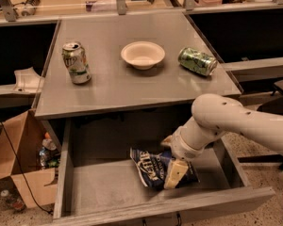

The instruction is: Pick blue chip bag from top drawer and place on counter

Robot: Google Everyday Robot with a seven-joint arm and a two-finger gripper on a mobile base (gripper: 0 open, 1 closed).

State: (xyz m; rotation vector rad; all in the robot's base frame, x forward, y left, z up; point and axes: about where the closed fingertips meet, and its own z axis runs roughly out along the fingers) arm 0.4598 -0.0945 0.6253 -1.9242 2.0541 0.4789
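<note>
The blue chip bag (148, 166) lies crinkled on the grey bottom of the open top drawer (179, 206), right of its middle, white lettering up. My gripper (173, 169) reaches down from the right on its white arm (226, 119) and sits on the bag's right part, covering it. The bag rests on the drawer floor. The counter (132, 86) lies above and behind the drawer.
On the counter stand an upright green-and-white can (76, 62) at the left, a white bowl (142, 54) in the middle and a green can (197, 61) on its side at the right. A cardboard box (19, 166) stands on the floor to the left.
</note>
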